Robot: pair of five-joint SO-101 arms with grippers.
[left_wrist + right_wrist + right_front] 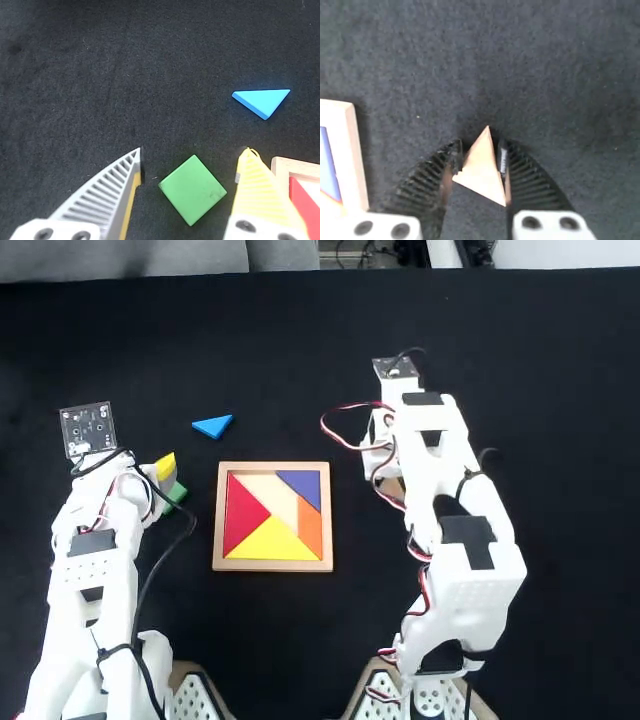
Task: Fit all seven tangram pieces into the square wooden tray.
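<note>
The square wooden tray (272,563) lies mid-table with red, yellow, dark blue and orange pieces in it; its upper-left part shows pale. A light blue triangle (213,425) (262,100) lies loose beyond the tray's far left corner. Left of the tray, a green square (174,494) (192,189) rests on the cloth between the fingers of my open left gripper (192,150), touching neither. My right gripper (479,145) is part open around a pale wooden triangle (481,170), low over the cloth just right of the tray (351,150).
Black cloth covers the whole table. A small circuit board (87,429) sits on the left arm near the green square. The right arm's body (450,510) stretches along the tray's right side, with red and black wires looping near the wrist.
</note>
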